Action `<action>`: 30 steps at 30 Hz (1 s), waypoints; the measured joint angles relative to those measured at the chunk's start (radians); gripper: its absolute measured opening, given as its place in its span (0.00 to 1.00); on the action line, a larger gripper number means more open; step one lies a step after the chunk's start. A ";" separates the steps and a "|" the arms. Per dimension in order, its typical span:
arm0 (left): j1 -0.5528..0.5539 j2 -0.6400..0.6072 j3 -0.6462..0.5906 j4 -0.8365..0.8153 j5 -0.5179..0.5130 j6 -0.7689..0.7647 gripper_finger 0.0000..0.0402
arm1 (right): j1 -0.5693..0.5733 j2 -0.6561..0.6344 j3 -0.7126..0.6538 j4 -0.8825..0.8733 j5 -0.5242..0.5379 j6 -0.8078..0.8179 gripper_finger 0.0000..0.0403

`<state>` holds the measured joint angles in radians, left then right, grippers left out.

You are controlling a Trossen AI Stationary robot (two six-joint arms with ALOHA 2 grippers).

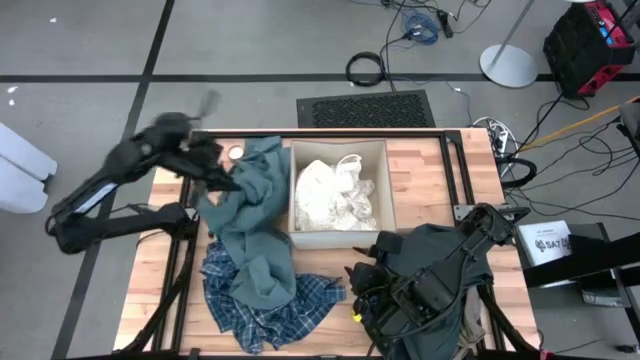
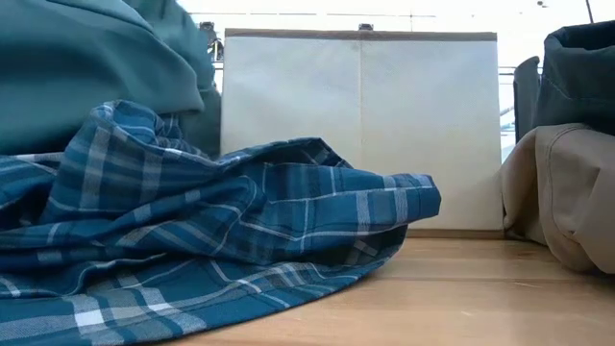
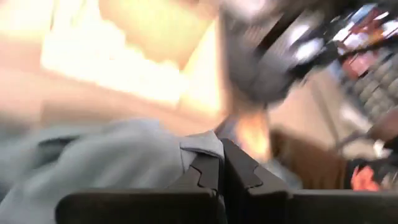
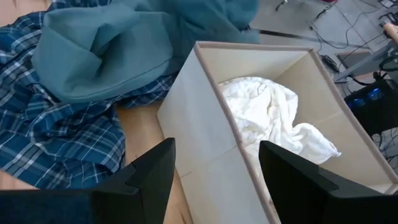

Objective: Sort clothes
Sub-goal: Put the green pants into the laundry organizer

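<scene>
Only the crumpled white garment [image 1: 335, 195] is lying in the beige square fabric box [image 1: 296, 190]; beside the box, the left tool [image 1: 222, 180] is pinching the teal-green garment [image 1: 250, 215], the right tool [image 4: 214, 180] spread.

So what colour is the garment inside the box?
White, seen best in the right wrist view.

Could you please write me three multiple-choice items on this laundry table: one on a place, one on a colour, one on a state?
1. Where is the white garment?
A. inside the fabric box
B. on the floor
C. under the plaid shirt

2. What colour is the garment that the left hand grips?
A. red
B. teal-green
C. yellow

3. How does the right hand stand?
A. shut on the box
B. holding plaid cloth
C. open, empty

Answers: 1 A, it lies between the box walls; 2 B, teal cloth leads to the shut fingers; 3 C, its fingers stand apart with nothing between.
</scene>
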<state>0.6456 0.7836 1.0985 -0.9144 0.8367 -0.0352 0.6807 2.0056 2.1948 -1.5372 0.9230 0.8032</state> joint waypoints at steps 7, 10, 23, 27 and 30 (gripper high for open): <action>-0.086 -0.204 0.048 0.612 0.004 -0.451 0.01 | -0.007 0.000 0.000 0.055 0.025 -0.034 0.54; -0.096 -0.254 0.050 0.872 -0.041 -0.622 0.01 | -0.018 0.001 0.000 0.162 0.045 -0.137 0.54; -0.096 -0.252 0.008 0.933 -0.242 -0.822 0.01 | -0.145 0.001 0.000 1.140 -0.290 -1.345 0.54; -0.096 -0.234 -0.049 0.847 -0.294 -0.824 0.01 | -0.208 0.001 0.000 1.286 -0.439 -1.613 0.54; -0.101 -0.212 -0.102 0.848 -0.327 -0.845 0.01 | -0.265 0.001 0.001 1.264 -0.451 -1.669 0.54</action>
<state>0.5446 0.5718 0.9966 -0.0667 0.5100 -0.8806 0.4154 2.0064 2.1956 -0.2735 0.4725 -0.8653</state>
